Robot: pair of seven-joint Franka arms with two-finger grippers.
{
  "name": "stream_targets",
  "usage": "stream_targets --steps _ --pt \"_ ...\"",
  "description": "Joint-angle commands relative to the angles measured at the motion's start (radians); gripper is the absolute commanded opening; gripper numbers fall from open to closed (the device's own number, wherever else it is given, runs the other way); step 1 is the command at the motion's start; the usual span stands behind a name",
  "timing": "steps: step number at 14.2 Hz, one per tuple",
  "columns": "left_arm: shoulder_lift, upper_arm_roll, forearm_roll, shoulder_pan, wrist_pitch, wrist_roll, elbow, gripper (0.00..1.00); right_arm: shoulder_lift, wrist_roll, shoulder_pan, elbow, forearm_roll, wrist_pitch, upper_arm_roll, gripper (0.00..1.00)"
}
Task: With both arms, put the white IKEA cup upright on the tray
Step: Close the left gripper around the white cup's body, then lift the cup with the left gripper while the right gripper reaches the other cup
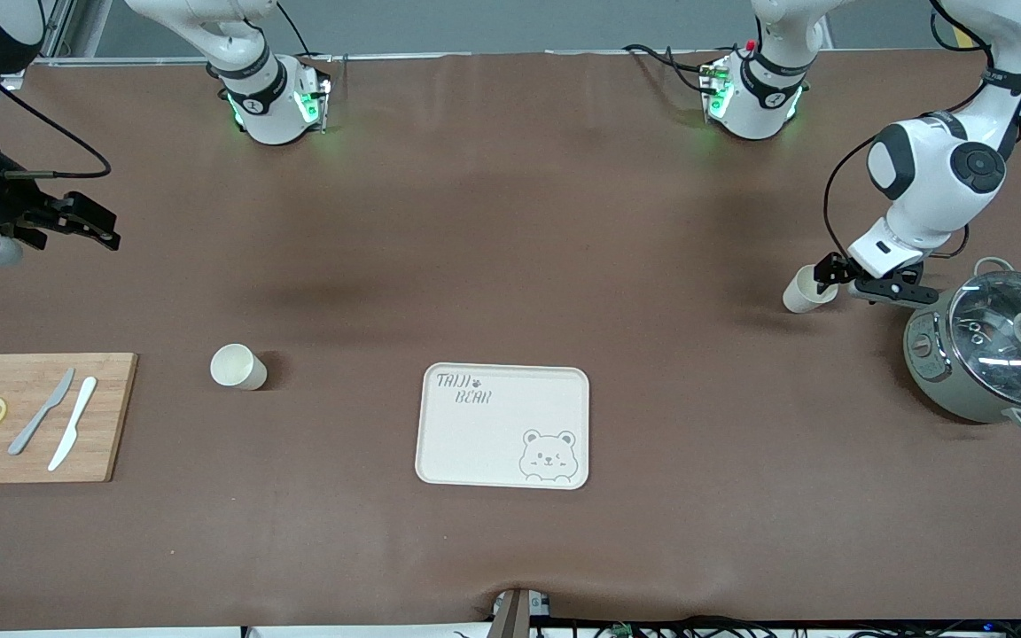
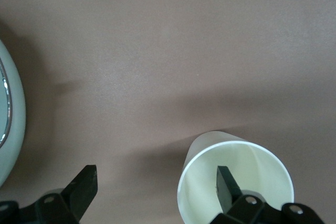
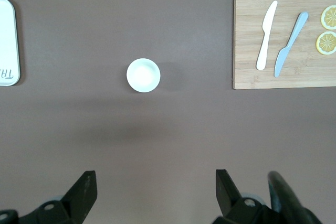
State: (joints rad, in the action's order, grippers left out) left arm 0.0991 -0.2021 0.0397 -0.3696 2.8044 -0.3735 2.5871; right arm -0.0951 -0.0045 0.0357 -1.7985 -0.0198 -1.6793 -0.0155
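One white cup (image 1: pixel 806 290) sits toward the left arm's end of the table, upright under my left gripper (image 1: pixel 837 285). That gripper is open, with one finger (image 2: pixel 227 186) inside the cup's mouth (image 2: pixel 236 182) and the other outside its wall. A second white cup (image 1: pixel 238 367) stands upright between the tray and the cutting board; it also shows in the right wrist view (image 3: pixel 143 75). The cream "TAIJI BEAR" tray (image 1: pixel 493 443) lies empty at the table's middle. My right gripper (image 1: pixel 96 223) hangs open and empty over bare table at the right arm's end, and waits.
A grey-green cooking pot with a glass lid (image 1: pixel 989 346) stands close beside the left gripper; its wall shows in the left wrist view (image 2: pixel 10 124). A wooden cutting board (image 1: pixel 32 416) with two knives and two lemon slices lies at the right arm's end.
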Motion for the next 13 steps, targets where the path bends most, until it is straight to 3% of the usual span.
stream_targets --steps 1,11,12,13 --pt "-0.001 -0.011 -0.003 -0.009 0.017 -0.016 0.004 1.0 0.008 -0.002 0.007 0.01 -0.006 0.004 -0.008 1.0" --pt "0.021 -0.019 -0.008 -0.005 0.026 -0.015 0.002 1.0 0.103 -0.003 0.016 -0.001 -0.009 -0.089 -0.004 1.0" --pt "0.024 -0.025 -0.011 -0.005 0.027 -0.005 0.002 0.96 0.119 -0.003 0.016 -0.002 -0.009 -0.111 -0.004 1.0" --pt "0.024 -0.033 -0.017 -0.003 0.027 0.004 0.004 0.63 0.139 -0.003 0.018 -0.004 -0.009 -0.134 -0.004 1.0"
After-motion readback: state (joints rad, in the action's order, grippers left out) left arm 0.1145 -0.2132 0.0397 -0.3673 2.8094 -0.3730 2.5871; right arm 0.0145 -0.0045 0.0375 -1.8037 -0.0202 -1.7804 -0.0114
